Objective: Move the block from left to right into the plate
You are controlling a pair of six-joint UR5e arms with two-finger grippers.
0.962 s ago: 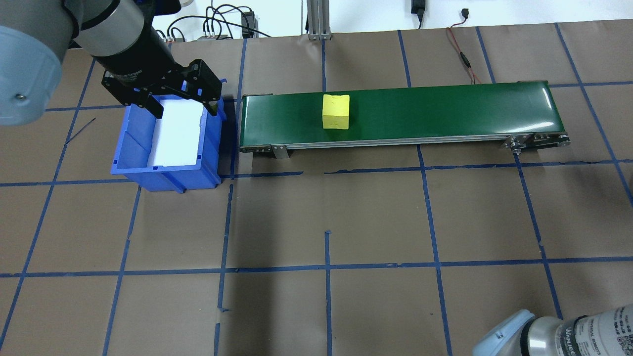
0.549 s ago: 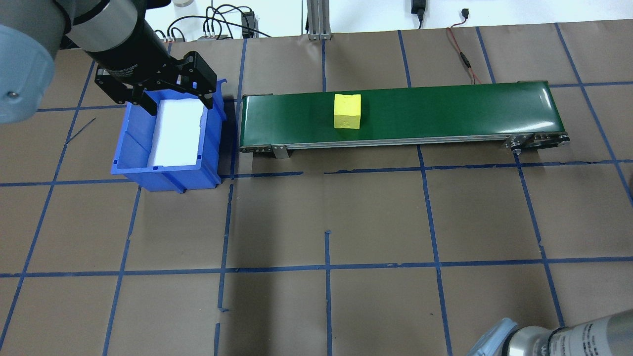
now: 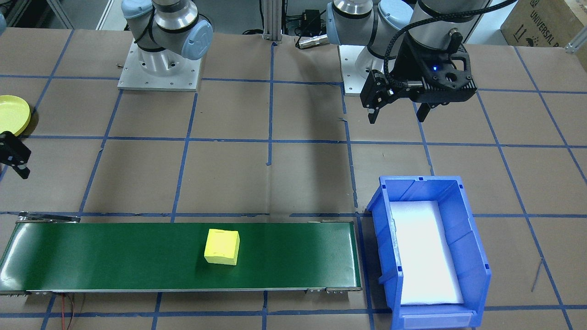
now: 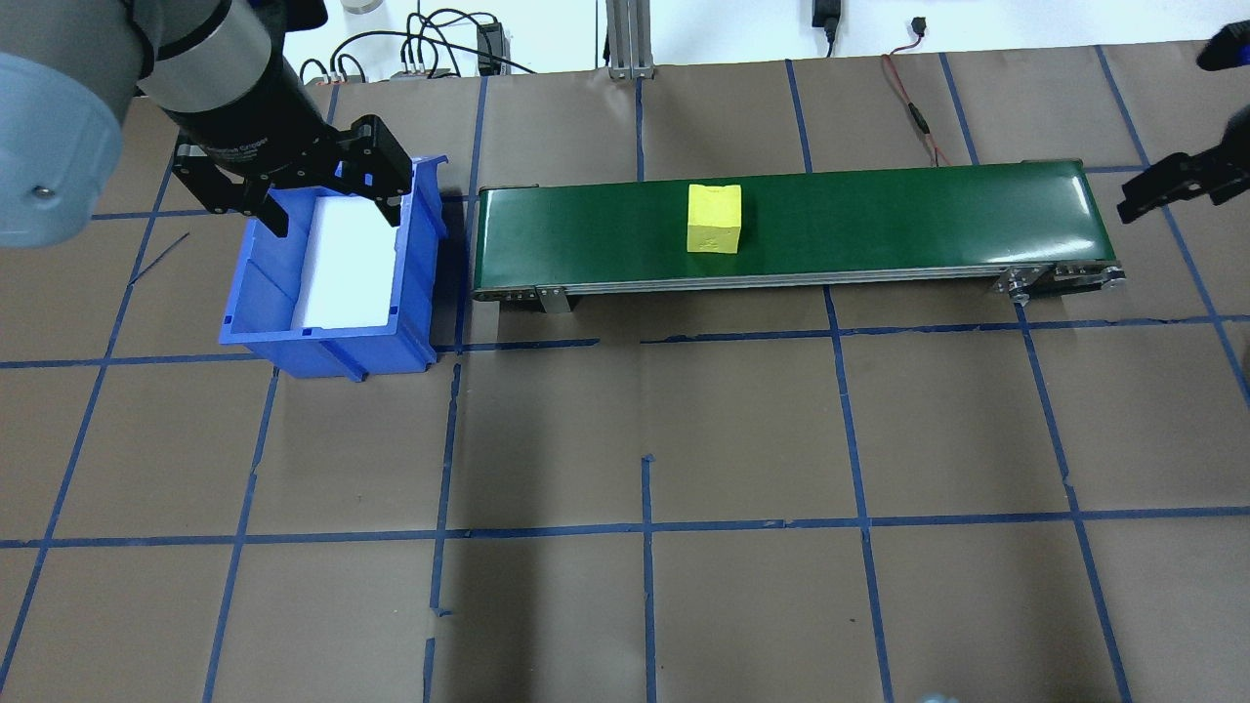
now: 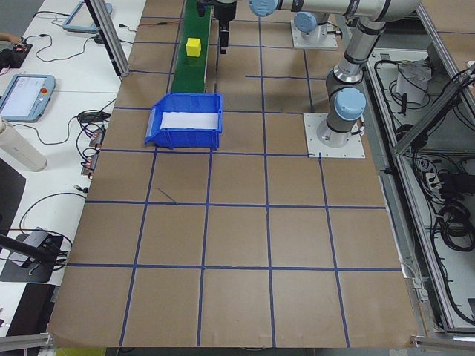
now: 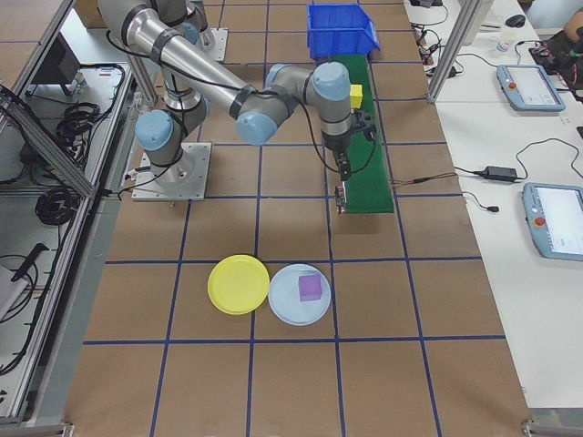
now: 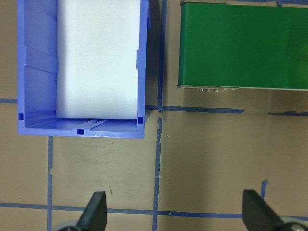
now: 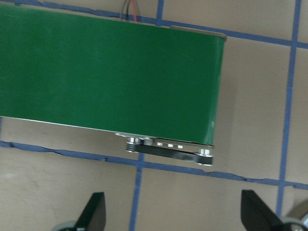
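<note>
Yellow block (image 4: 714, 219): one item, lying free on the green conveyor belt (image 4: 879, 220), roughly mid-length, touched by neither arm. It sits well apart from both grippers, between them along the belt.

Right gripper (image 3: 13, 158): moving in beside the belt's far end, as its wrist view looks down on that end; fingers spread wide, nothing between them. The block has not reached this end.

Left gripper (image 4: 293, 190): hanging above the blue bin (image 4: 332, 283), jaws apart and empty. The bin holds only a white liner (image 3: 424, 252).

Yellow plate (image 6: 239, 284): empty, resting on the surface behind the right gripper, away from the belt, touching a pale blue plate (image 6: 300, 295) that carries a purple block (image 6: 311, 288).

Status, judged: the hand-off onto the belt appears complete. Outstanding items are the block's arrival at the right gripper's end, a grasp there, the carry to the yellow plate, and release. No block is in the yellow plate yet, so the delivery half remains.
</note>
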